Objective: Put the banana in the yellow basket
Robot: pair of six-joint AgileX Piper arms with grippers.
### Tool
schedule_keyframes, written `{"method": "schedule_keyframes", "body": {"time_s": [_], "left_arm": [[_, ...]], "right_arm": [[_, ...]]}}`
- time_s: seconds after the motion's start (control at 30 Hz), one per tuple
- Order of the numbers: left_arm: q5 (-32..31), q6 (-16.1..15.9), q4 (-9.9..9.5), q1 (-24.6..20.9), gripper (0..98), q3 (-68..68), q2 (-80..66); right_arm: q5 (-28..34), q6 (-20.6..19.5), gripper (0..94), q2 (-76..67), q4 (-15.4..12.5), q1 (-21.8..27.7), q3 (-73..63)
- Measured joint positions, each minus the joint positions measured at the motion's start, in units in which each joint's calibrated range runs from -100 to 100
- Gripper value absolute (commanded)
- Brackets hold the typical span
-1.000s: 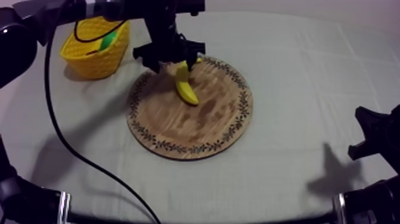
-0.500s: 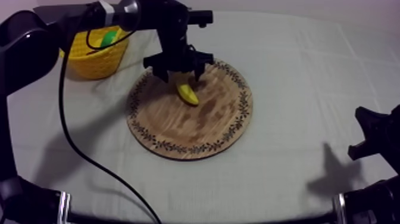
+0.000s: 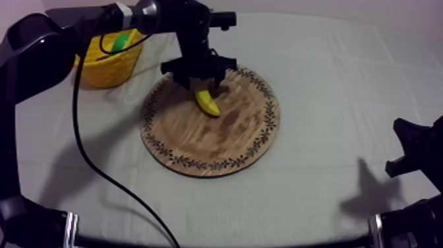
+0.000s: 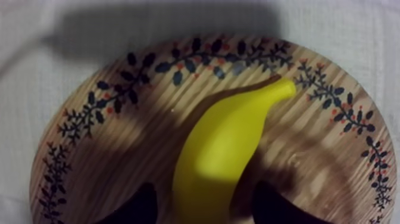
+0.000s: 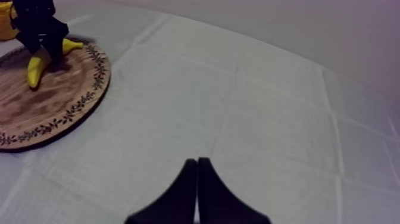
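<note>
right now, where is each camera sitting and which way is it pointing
Top view: above the table, looking down at a slant on the wooden board, banana and yellow basket; left arm reaches in, right arm rests low.
Left wrist view: on the left arm, looking down at the banana on the board; left end effector open, fingers either side of it.
Right wrist view: on the right arm, facing across the cloth toward the board; right end effector shut.
Shared: all three show the banana and board.

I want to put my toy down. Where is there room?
The cloth right of the board is bare, and the strip in front. The board's near half is free too. Crowded around the banana and basket.
</note>
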Motion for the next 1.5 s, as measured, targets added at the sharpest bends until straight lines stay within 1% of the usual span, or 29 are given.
{"method": "schedule_keyframes", "body": {"time_s": [0.2,0.57,0.8,0.93,1.2,1.5], "left_arm": [[0.20,-1.33,0.69,0.02,40.7,-0.15,0.25],[0.26,-2.81,1.18,0.04,28.7,-0.73,0.31],[0.26,-3.33,1.24,-0.40,25.9,-0.94,-0.29],[0.90,-4.17,1.57,-1.06,24.7,-0.63,-2.57],[3.85,-7.19,1.89,-2.56,23.6,1.26,-11.93],[6.19,-11.20,2.37,-6.03,20.7,7.35,-26.50]], "right_arm": [[0.00,0.00,0.3,0.00,0.00,0.00,0.00],[-0.08,0.00,0.3,0.00,0.00,0.00,0.00],[-0.08,0.00,0.3,0.00,0.00,0.00,0.00],[-0.08,0.00,0.3,0.00,0.00,0.00,0.00],[-0.08,0.00,0.3,0.00,0.00,0.00,0.00],[-0.08,0.00,0.3,0.00,0.00,0.00,0.00]]}}
